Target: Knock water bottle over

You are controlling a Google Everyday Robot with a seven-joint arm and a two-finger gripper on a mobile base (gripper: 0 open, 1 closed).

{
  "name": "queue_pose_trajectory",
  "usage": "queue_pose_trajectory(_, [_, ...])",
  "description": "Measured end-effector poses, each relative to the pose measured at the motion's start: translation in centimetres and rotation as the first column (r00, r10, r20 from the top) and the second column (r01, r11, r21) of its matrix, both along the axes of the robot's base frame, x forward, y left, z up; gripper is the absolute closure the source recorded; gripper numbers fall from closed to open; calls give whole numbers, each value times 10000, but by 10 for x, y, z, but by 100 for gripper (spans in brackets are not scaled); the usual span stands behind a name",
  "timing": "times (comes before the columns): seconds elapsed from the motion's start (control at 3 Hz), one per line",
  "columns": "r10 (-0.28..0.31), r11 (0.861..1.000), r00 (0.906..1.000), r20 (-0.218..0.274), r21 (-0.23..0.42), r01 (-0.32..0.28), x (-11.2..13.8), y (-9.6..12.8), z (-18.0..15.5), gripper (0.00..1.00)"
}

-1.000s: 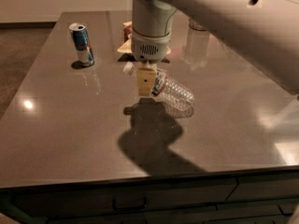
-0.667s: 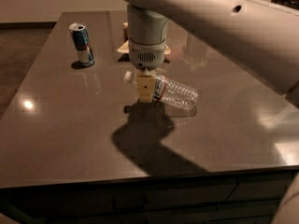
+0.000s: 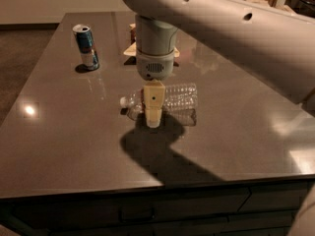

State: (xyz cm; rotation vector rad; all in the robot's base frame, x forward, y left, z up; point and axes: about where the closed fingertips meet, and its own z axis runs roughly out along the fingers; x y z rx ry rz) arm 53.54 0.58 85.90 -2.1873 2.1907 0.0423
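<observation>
The water bottle (image 3: 179, 98), tilted a second ago, now lies flat on the worktop (image 3: 69, 146) right of the can (image 3: 86, 45). The tool (image 3: 153, 118) has dropped lower, farther from the can.

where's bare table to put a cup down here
Bare table spans the near-left, between the soda can and the front edge, and the right side beyond the lying water bottle. Crowded: the middle, where the pincer hangs at the bottle, and the far edge behind it with packets.
</observation>
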Motion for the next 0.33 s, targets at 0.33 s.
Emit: queue_pose_trajectory(0.33, [-4, 10000, 10000, 26, 37, 4, 0, 1, 0, 0])
